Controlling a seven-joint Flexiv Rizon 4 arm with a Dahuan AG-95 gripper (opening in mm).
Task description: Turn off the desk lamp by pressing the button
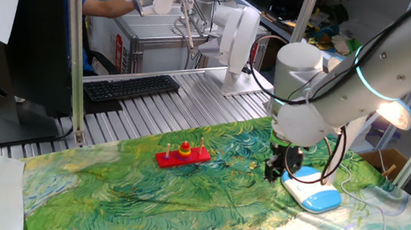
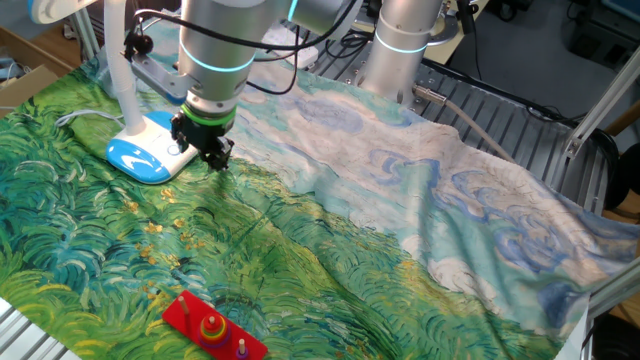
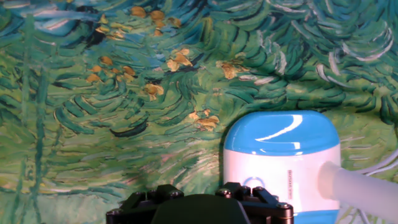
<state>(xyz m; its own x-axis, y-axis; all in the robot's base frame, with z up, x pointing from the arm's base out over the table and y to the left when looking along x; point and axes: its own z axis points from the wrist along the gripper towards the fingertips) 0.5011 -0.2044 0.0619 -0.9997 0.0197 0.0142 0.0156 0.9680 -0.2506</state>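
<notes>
The desk lamp's white base with a light blue rim (image 3: 281, 149) lies on the painted cloth, at the lower right of the hand view. It also shows in one fixed view (image 1: 314, 193) and in the other fixed view (image 2: 148, 152). The button (image 3: 254, 182) is a small ring mark on the base's near edge, just above my gripper's black body (image 3: 199, 205). The slanted stem (image 3: 364, 190) rises at the right. The head (image 1: 395, 114) glows behind my arm. My gripper (image 2: 207, 152) hangs low beside the base's edge, just above the cloth (image 1: 275, 171). Its fingertips do not show clearly.
A red peg toy (image 1: 183, 155) with coloured rings lies on the green and blue painted cloth (image 2: 330, 230), well away from the lamp. A keyboard (image 1: 130, 86) and a monitor stand behind on the ribbed metal table. The lamp's cord (image 2: 85, 117) trails past the base.
</notes>
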